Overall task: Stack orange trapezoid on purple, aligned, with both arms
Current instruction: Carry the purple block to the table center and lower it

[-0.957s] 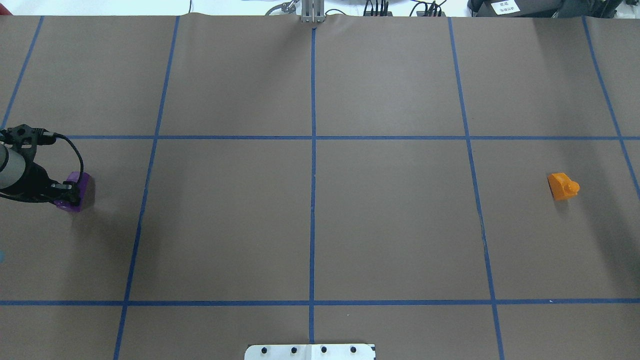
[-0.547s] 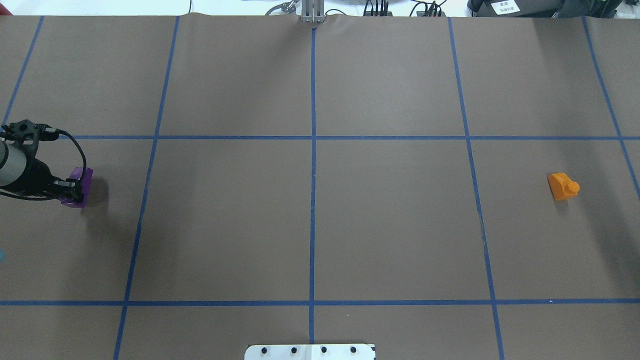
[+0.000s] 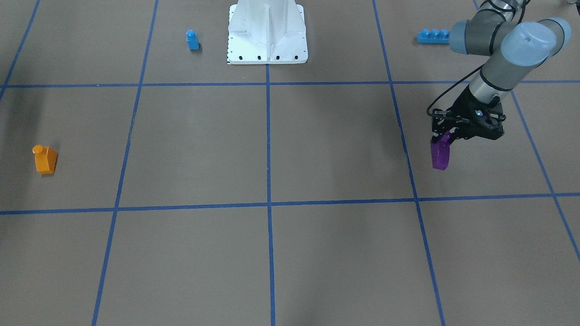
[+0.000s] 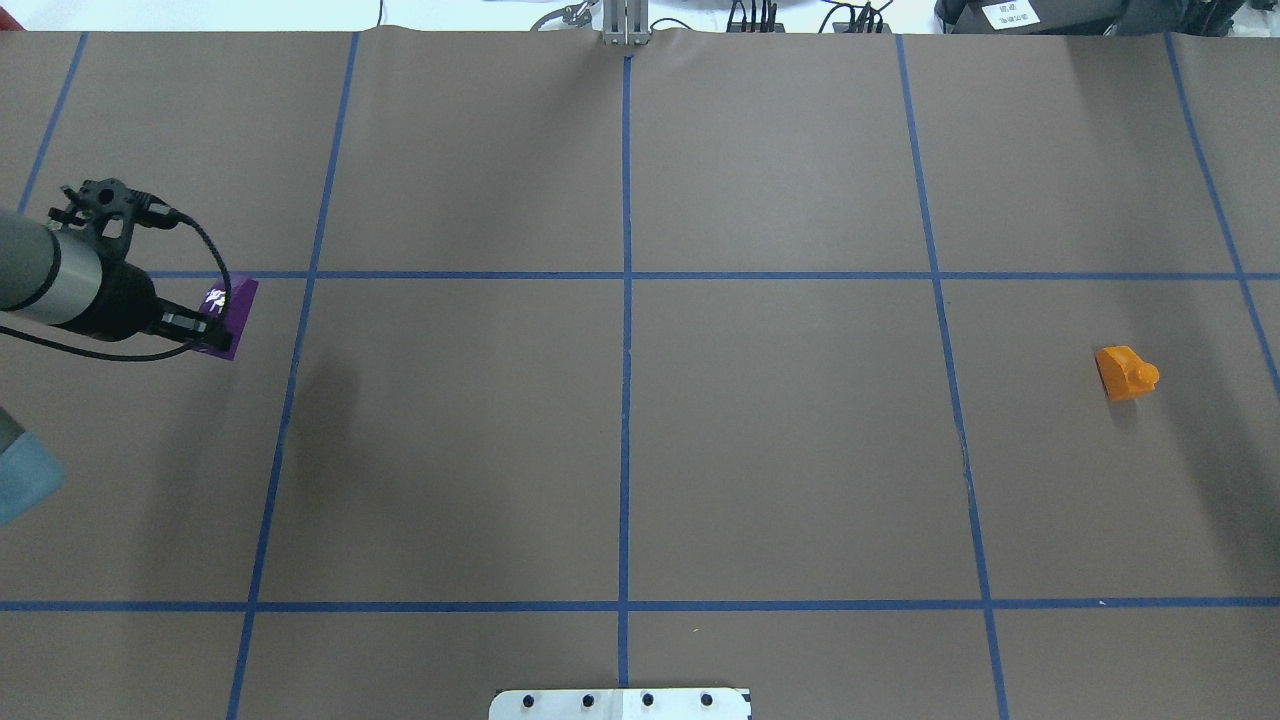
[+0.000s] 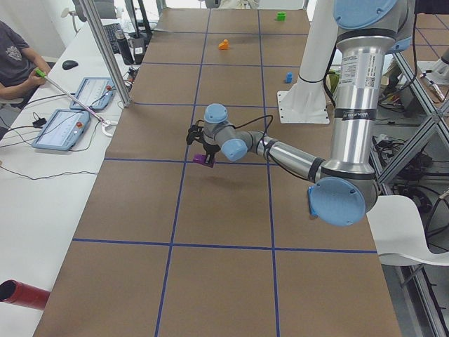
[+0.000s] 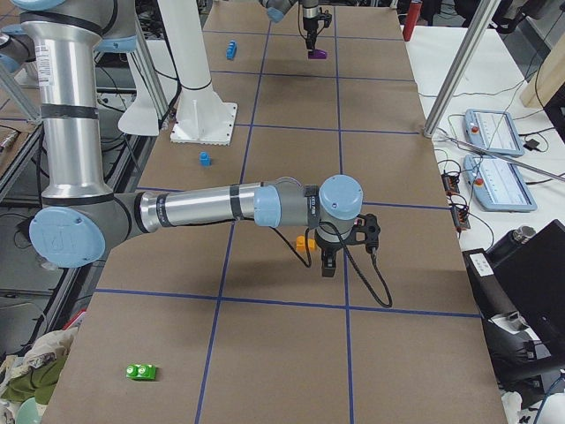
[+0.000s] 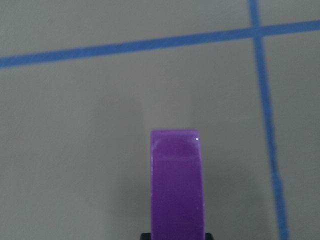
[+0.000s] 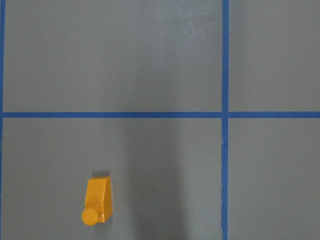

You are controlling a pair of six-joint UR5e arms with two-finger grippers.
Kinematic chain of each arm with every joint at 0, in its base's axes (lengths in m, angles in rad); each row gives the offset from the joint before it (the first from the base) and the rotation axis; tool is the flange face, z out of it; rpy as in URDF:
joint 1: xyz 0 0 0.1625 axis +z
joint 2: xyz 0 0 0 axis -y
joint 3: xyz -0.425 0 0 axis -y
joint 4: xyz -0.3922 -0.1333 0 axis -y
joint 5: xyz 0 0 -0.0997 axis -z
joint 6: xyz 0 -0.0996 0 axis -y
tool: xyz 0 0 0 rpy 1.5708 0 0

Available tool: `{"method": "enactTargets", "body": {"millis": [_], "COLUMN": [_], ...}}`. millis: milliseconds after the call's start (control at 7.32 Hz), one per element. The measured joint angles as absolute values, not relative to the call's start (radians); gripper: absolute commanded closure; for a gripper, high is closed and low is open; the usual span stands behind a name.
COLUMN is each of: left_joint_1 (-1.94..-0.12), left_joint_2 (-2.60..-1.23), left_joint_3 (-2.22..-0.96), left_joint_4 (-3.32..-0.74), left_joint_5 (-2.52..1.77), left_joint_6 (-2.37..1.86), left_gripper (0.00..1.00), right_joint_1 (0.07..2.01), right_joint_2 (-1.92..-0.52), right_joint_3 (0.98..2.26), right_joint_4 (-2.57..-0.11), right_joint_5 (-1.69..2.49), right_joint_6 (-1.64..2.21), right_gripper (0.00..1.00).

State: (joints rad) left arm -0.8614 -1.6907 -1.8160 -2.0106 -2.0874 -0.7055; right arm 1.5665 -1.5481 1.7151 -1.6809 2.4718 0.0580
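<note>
Purple (image 3: 440, 156) pinched in closed left pincer (image 3: 446, 136), hanging below it, clear of tabletop (image 3: 272, 158), robot's left end. Orange trapezoid (image 3: 45, 160) lies far right, near right pincer (image 6: 328, 265); its opening cannot be told.

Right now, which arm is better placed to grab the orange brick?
The right one. The right pincer hangs near the orange brick, which its wrist camera sees below. The left pincer is far across the table, shut on the purple brick.
</note>
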Motion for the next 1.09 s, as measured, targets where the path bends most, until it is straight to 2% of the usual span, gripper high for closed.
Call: {"method": "enactTargets", "body": {"millis": [410, 820, 1094], "left_joint_1": [-0.702, -0.627, -0.613], "left_joint_2": [-2.049, -2.381, -2.523], "left_joint_3": [-1.772, -1.489, -1.307], "left_joint_4": [-1.721, -1.645, -1.651], "left_joint_5": [-1.915, -1.852, -1.849], "left_joint_6": [-0.666, -0.604, -0.588], "left_gripper": [1.0, 1.0, 1.0], "right_joint_1": [1.565, 1.555, 1.554], "right_joint_2": [-1.548, -1.548, -1.546], "right_joint_3": [1.718, 1.714, 1.716], "right_joint_4": [-1.679, -1.68, -1.68], "right_joint_5": [2.471, 2.47, 2.471], "right_joint_6": [0.057, 0.058, 0.06], "right_gripper": [0.0, 0.0, 0.0]}}
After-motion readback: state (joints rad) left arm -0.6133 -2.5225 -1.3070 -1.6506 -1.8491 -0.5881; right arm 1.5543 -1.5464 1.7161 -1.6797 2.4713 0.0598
